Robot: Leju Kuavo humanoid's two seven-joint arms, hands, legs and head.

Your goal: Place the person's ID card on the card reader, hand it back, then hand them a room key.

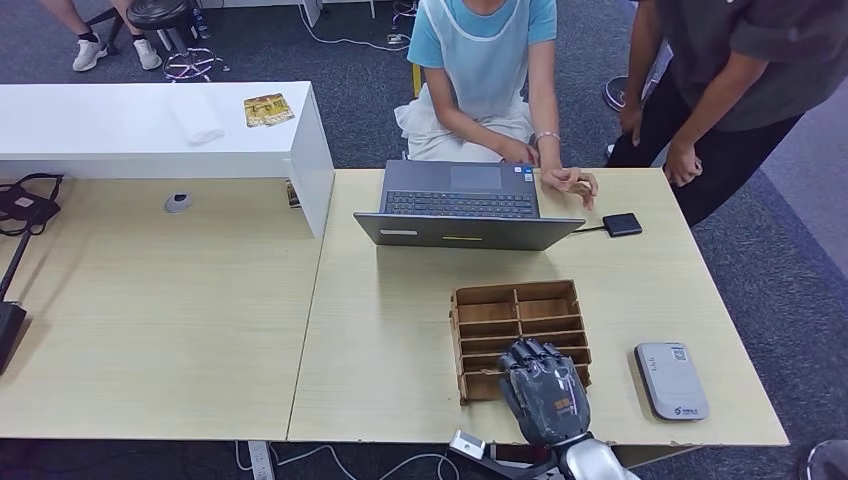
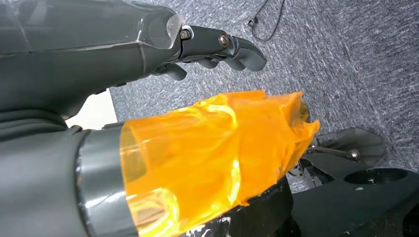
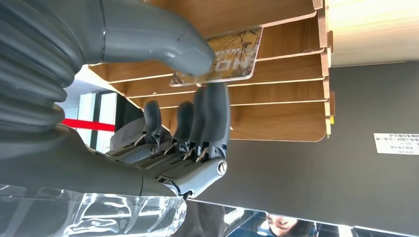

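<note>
Wooden organiser (image 1: 520,310) under right robot hand (image 1: 543,390)

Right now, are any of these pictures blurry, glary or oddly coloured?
Head view: even light, sharp, soft shadows under the laptop. Left wrist view: translucent orange tape close to the lens, glossy with glare. Right wrist view: turned upside down; the right hand looms large at the wooden organizer, the card readable.

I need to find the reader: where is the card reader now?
In the head view, the card reader lies flat near the table's front right corner, just right of the wooden organizer and the right hand.
</note>
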